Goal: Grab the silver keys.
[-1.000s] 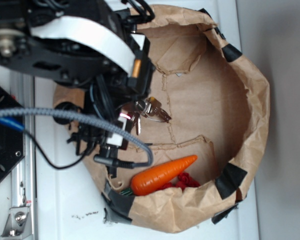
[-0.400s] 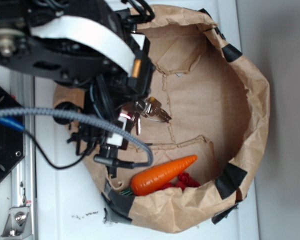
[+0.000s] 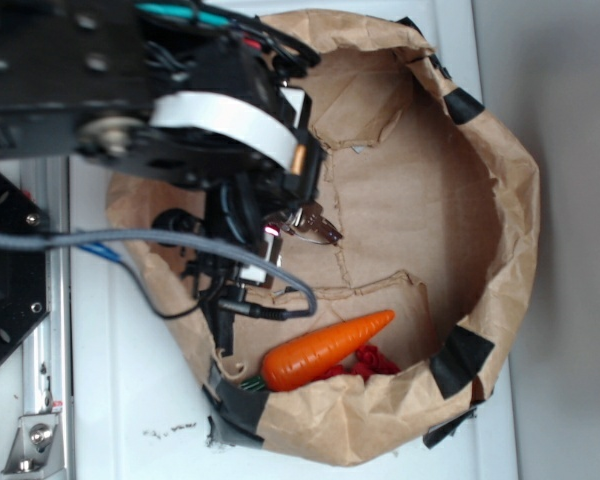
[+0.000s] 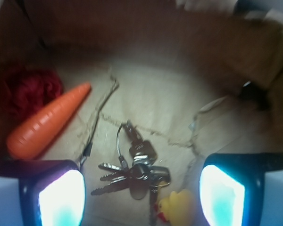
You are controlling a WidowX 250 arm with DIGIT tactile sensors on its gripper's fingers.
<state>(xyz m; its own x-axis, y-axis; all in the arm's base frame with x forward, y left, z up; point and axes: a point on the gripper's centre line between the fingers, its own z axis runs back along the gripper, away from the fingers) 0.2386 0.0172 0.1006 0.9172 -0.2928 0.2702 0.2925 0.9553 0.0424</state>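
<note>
So the claw (image 4: 141,190) has its two fingers (image 4: 61,197) spread wide apart, nothing between them yet, hanging over the floor of the crumpled paper bag (image 3: 500,250). The silver keys (image 4: 134,172) lie flat on the bag floor right in the gap between the fingers, a bit nearer the left one in the wrist view, with the loose ring pointing away toward the middle of the bag. From the outside view only their tips (image 3: 315,225) poke out from under the arm, near the middle of the bag.

The worry: there's a little yellow duck (image 4: 177,209) just beside the keys, maybe touching them (the wrist view is blurry down there, hard to say). If the claw drops straight and closes, it could pinch the duck along with the keys, or instead of them. Flat keys on paper can also slide out or the fingers could snag a paper fold. The carrot (image 4: 47,125) and red yarn-looking thing (image 4: 28,87) sit well apart near the left wall in the wrist view, so no trouble there.
</note>
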